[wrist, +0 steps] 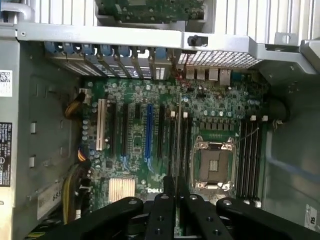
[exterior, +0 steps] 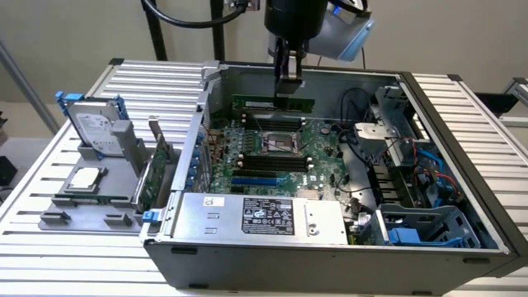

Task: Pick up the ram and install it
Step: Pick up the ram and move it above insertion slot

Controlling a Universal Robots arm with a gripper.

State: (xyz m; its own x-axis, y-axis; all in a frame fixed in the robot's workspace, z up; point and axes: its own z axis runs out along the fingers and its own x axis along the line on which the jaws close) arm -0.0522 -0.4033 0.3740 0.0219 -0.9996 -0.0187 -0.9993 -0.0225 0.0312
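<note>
Gripper: I see the gripper reaching down into the open computer case, its fingers closed narrow on the top edge of the ram.
Ram: held on its long edge, over the black slots on the near side of the processor socket; I cannot tell whether it touches a slot.
Motherboard: white "DELL" lettering reads in the wrist view.
Power supply: a black label and a small white sticker, text unreadable to me.
Hard drive: upright in a grey tray, at the exterior view's left.
</note>
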